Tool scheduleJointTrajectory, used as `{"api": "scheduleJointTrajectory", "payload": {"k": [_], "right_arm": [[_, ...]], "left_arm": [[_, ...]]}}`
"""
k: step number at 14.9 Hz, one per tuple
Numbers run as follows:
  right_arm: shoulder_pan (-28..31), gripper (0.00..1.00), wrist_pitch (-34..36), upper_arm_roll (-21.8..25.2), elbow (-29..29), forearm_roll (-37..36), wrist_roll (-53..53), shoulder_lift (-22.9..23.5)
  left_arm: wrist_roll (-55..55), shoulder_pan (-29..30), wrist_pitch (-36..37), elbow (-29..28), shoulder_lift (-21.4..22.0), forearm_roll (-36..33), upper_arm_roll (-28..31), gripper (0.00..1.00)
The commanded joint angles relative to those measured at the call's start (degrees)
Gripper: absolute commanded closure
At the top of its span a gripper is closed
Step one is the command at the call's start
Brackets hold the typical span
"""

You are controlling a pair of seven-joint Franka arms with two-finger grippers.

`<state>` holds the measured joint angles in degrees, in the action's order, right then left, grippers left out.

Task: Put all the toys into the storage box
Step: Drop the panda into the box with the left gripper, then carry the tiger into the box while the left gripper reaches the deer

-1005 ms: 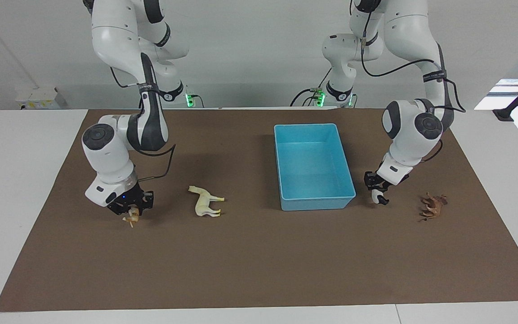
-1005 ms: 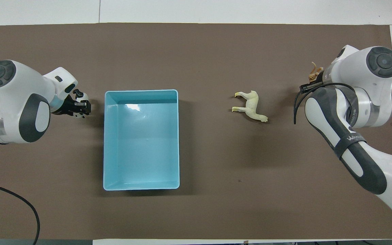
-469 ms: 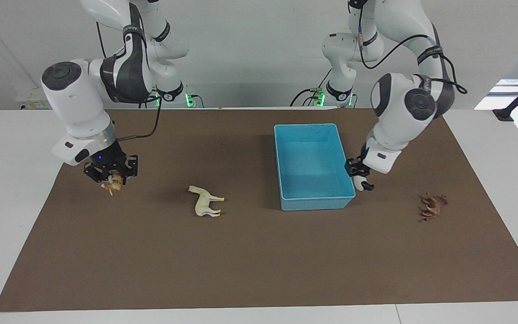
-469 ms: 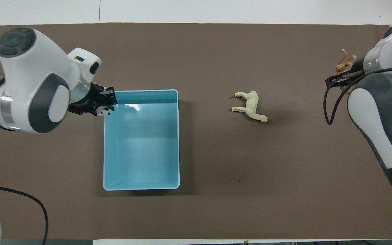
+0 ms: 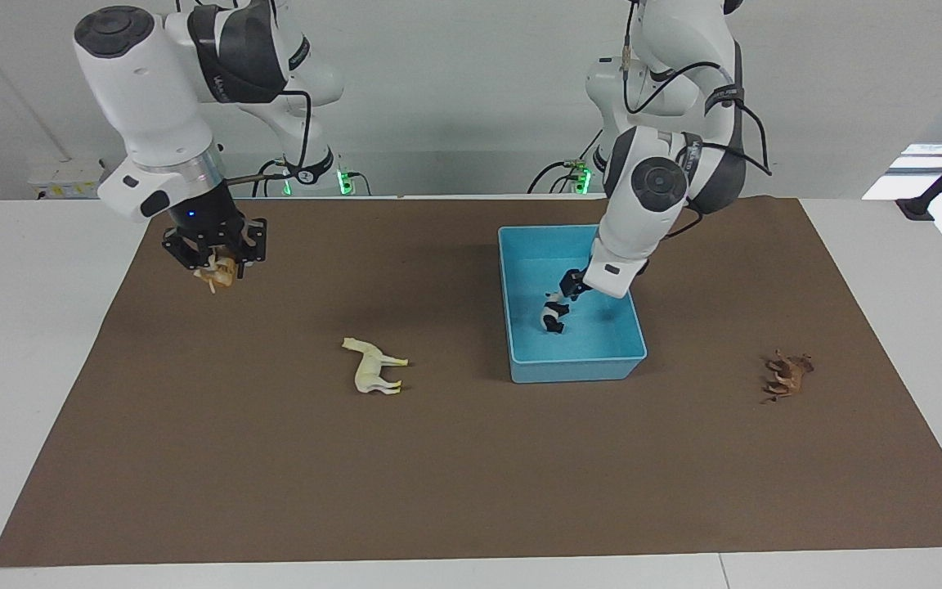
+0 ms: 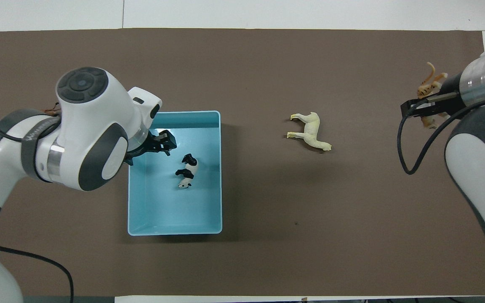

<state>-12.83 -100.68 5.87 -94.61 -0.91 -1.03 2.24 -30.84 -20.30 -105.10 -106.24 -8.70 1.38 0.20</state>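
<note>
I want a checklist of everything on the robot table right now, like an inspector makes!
Surface: brown mat over a white table.
Job's things: panda in the storage box; horse and brown shaggy animal lying on the mat; tiger held in the air.
Clutter: nothing seen.
Grippers: left gripper over the box, jaws open, panda released; right gripper shut on the tiger, raised over the mat at the right arm's end.
Cables: black cables run along both arms.
Surroundings: white wall.

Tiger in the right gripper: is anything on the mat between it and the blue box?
Only the cream horse lies between the tiger, held up in the right gripper, and the storage box; carried high, it should clear.
</note>
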Motion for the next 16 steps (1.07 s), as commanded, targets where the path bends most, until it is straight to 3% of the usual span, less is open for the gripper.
{"api": "scheduleJointTrajectory", "payload": {"k": [1,4,7,9,12,16], "right_arm": [[-6.74,1.00,1.89,-0.15,1.27,0.47,-12.62,0.05],[-17.02,1.00,1.89,-0.15,3.19,0.82,-27.40,0.49],[-25.02,1.00,-1.17,-0.15,4.79,4.33,-34.37,2.41],[-31.08,1.00,-8.00,-0.15,4.17,4.60,-39.80,5.65],[-34.80,1.00,-21.01,-0.42,3.12,6.96,-43.87,11.89],[-37.78,1.00,-36.31,-0.42,3.20,10.05,-48.96,20.41]], "left_arm": [[11.53,7.52,-1.68,-0.55,2.47,-2.43,0.32,0.00],[23.77,16.84,-9.31,-0.72,1.68,-2.87,0.24,0.00],[30.99,22.74,-16.87,-0.99,-0.77,-6.20,0.32,0.00],[32.59,27.30,-24.15,-1.07,-3.15,-8.59,0.23,0.00],[35.04,32.06,-29.80,-1.51,-4.91,-8.59,0.23,0.00],[46.61,32.69,-33.68,-0.81,-11.05,-8.77,0.23,0.00]]}}
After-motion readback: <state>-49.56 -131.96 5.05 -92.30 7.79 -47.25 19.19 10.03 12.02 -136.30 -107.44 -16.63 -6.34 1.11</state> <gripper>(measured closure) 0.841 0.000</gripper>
